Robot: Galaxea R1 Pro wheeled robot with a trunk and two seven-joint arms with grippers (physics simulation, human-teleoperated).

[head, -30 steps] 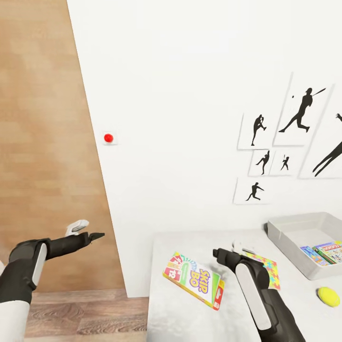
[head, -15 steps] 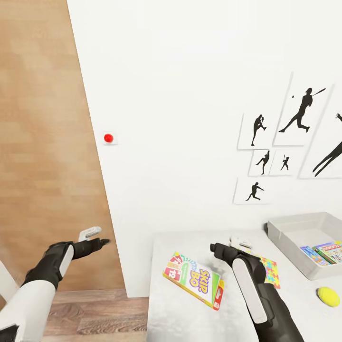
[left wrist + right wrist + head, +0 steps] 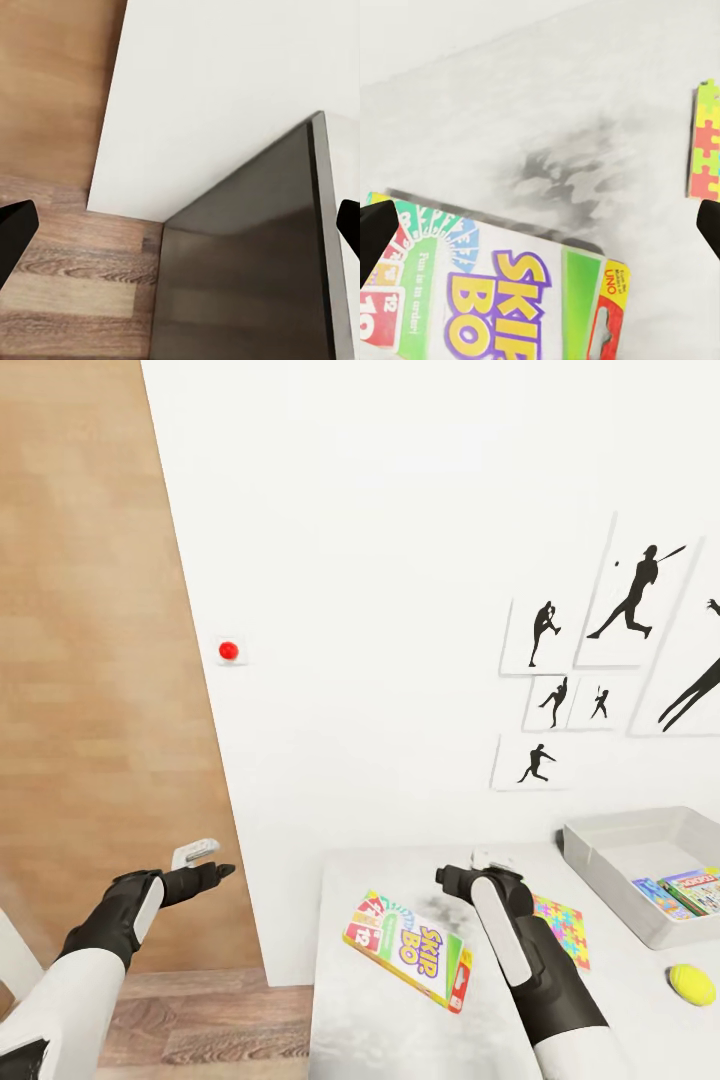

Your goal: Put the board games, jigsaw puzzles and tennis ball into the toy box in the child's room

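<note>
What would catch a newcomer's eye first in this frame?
Probably the bright Skip-Bo box lying flat on the pale table, with the right pincer hovering open just beyond it. Next, the jigsaw puzzle beside the right arm, the tennis ball near the table's right end, and the toy box already holding colourful boxes. Black sports silhouettes hang on the wall above.

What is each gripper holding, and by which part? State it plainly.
Nothing is held. The right gripper hangs open above the table, between the Skip-Bo box and the jigsaw puzzle. The left gripper is open over the floor.
</note>
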